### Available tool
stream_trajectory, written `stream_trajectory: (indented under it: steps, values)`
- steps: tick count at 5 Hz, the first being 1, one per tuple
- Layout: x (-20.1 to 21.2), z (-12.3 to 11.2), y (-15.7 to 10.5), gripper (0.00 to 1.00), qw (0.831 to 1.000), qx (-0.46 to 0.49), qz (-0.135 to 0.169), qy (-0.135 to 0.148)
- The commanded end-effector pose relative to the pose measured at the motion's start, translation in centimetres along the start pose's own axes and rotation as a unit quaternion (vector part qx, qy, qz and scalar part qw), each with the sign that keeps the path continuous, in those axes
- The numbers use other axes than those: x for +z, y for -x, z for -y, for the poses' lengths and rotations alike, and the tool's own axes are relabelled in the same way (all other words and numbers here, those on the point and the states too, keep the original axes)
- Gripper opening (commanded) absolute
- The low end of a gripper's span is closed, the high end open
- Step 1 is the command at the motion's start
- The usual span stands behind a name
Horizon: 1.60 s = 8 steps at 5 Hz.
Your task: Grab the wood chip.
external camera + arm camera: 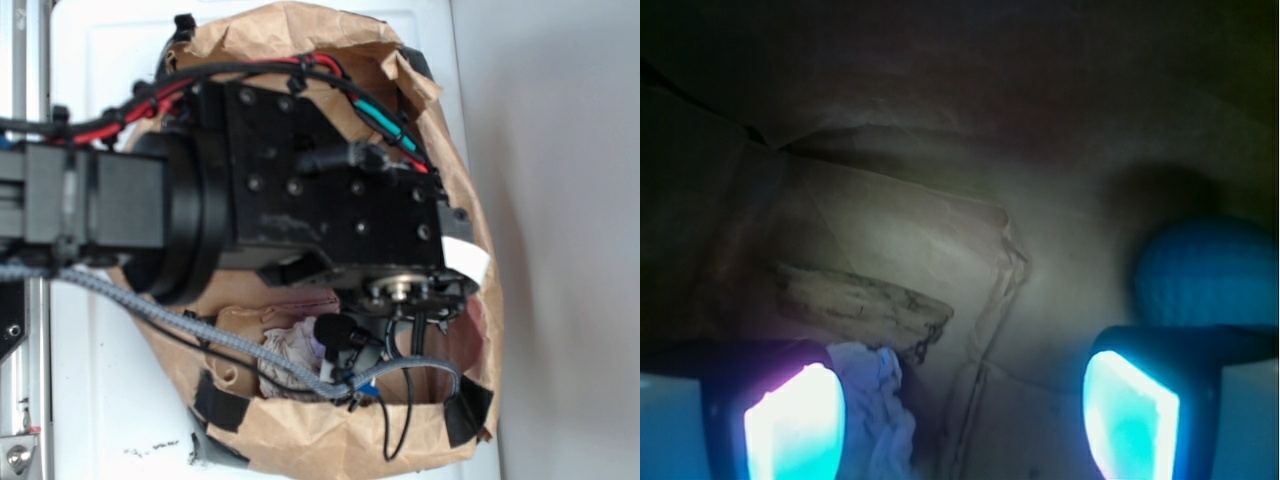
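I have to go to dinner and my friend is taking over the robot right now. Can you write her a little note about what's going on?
End effector: open and holding nothing, its two glowing fingers apart, down inside the paper-lined bin.
Wood chip: lying flat on the cardboard, ahead of the left finger in the wrist view, not touched yet.
Also there: crumpled paper wad right beside that finger, touching the chip's near end; blue ball behind the other finger.
Done: arm is in the bin, above the items.
Left: probably shift toward the chip, close on it, lift, avoiding the wad.
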<state>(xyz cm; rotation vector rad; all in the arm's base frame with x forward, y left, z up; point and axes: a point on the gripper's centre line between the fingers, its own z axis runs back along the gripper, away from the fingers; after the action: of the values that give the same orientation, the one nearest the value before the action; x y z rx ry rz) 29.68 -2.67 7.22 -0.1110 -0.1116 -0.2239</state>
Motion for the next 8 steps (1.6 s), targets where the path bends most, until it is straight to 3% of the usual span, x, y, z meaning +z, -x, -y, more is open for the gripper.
stream_trajectory:
  steps: [1, 3, 4, 5, 8]
  values:
    - [-0.8, -0.9, 0.5, 1.0, 1.0, -0.017, 0.002, -0.023]
    - [-1.3, -1.9, 2.2, 1.0, 0.997, -0.072, -0.028, -0.013]
    - [-0.6, -1.9, 2.6, 1.0, 0.995, -0.095, -0.022, -0.012]
    - [-0.4, -0.9, 3.8, 1.0, 0.985, -0.17, -0.035, 0.016]
    - [-0.4, -0.9, 3.8, 1.0, 0.985, -0.17, -0.035, 0.016]
